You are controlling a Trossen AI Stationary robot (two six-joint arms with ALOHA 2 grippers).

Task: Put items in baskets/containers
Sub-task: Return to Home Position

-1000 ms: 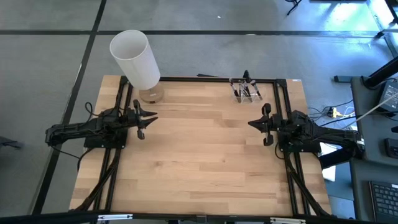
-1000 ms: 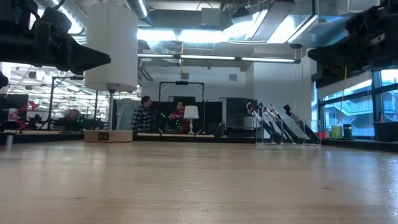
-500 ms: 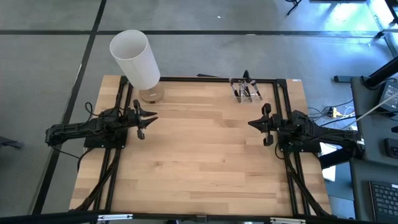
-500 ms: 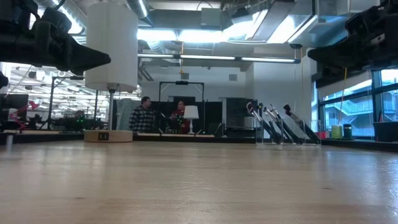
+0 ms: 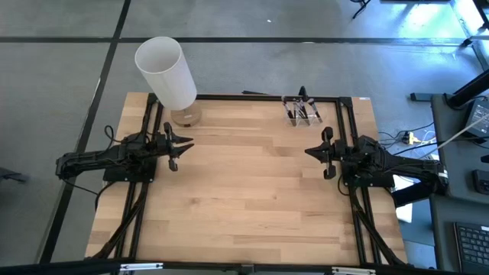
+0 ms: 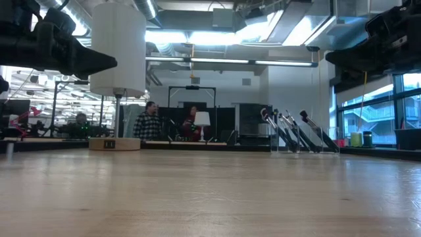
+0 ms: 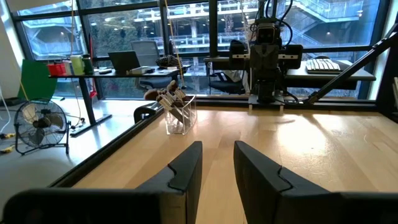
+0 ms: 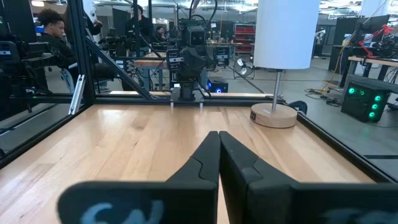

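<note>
Several thin black-handled makeup brushes [image 5: 303,105] stand tilted in a small clear plastic holder [image 5: 299,116] at the table's far edge, right of centre. The left wrist view shows the same brushes [image 7: 168,97] in the holder [image 7: 182,122]. My left gripper [image 5: 186,144] hovers level over the table's left side, pointing right, open by a narrow gap [image 7: 217,167] with nothing in it. My right gripper [image 5: 312,151] hovers level over the right side, pointing left, shut [image 8: 219,155] on nothing. Both are well clear of the holder.
A tall white cylinder lamp [image 5: 165,72] on a round wooden base [image 5: 186,116] stands at the table's far left corner. Black frame rails [image 5: 345,122] run along the left, right and far edges. Bare wooden tabletop [image 5: 244,191] lies between the arms. People sit in the room beyond.
</note>
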